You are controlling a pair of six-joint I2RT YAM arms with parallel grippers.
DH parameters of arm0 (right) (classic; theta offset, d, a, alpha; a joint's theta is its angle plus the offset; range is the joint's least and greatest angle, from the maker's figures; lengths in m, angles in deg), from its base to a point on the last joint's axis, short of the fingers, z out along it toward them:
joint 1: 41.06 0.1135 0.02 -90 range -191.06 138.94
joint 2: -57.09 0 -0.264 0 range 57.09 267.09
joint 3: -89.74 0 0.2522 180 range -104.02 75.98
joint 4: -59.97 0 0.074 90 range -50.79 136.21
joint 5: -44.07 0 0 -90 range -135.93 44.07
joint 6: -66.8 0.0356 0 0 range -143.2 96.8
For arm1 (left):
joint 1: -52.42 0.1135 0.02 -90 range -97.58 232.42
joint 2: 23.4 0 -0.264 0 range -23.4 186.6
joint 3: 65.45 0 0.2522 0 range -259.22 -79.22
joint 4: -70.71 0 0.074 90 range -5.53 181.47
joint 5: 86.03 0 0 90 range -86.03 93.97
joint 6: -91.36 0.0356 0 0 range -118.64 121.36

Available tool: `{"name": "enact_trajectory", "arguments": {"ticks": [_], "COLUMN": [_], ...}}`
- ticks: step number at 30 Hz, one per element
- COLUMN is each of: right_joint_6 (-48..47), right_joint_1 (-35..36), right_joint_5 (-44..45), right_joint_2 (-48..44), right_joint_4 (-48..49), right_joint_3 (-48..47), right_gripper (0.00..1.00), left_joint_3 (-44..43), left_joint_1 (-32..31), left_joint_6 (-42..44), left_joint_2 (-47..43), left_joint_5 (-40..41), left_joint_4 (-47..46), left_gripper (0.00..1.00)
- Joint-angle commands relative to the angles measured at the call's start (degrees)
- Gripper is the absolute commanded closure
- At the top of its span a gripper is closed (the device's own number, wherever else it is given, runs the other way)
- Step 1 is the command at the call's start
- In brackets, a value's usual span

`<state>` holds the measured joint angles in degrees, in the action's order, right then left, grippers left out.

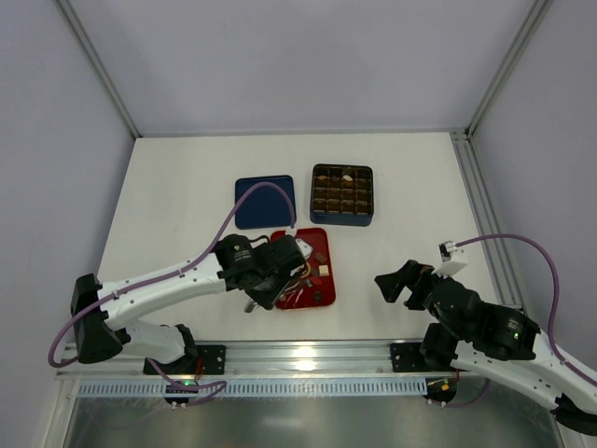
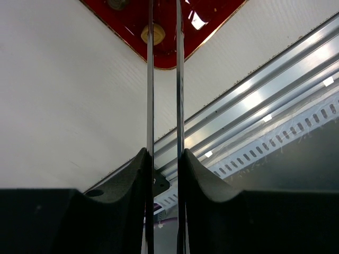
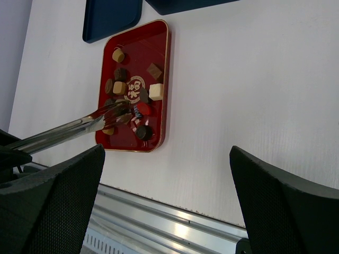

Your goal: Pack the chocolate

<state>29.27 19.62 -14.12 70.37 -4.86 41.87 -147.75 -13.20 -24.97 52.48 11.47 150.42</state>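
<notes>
Right wrist view shows right claw [image 3: 167,153] apart, tongs [image 3: 69,129] clamped in left claw [image 2: 164,156] over red tray [image 3: 143,47] with illegible emblem [image 3: 135,84].

Choc pcs [image 3: 121,88], brown/tan/cream, lie loose on red tray [image 3: 151,47].

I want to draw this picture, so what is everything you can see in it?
chocolate: roughly nine pieces, dark brown, tan and cream, in the tray
tray: one, red, near the table's front edge
box: one, dark blue with brown cells, behind the tray
lid: one, dark blue, left of the box
tongs: one, silver, tips over the tray
table: one, white
left fingers: two, black, shut on the tongs
right fingers: two, black, open
</notes>
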Motion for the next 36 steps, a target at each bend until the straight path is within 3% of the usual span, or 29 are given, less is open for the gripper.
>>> {"name": "enact_trajectory", "arguments": {"ticks": [1,36], "right_joint_6": [0.0,0.2], "right_joint_1": [0.3,0.3], "right_joint_5": [1.5,1.6], "right_joint_2": [1.0,1.1], "right_joint_4": [0.5,0.8], "right_joint_3": [-1.3,-1.4], "right_gripper": [0.0,0.0], "left_joint_3": [-3.3,-7.1], "left_joint_1": [-0.2,-0.2], "left_joint_6": [1.0,1.3], "left_joint_2": [-2.2,-2.2], "left_joint_5": [1.7,4.6], "left_joint_4": [1.0,0.8], "left_gripper": [0.75,0.75]}}
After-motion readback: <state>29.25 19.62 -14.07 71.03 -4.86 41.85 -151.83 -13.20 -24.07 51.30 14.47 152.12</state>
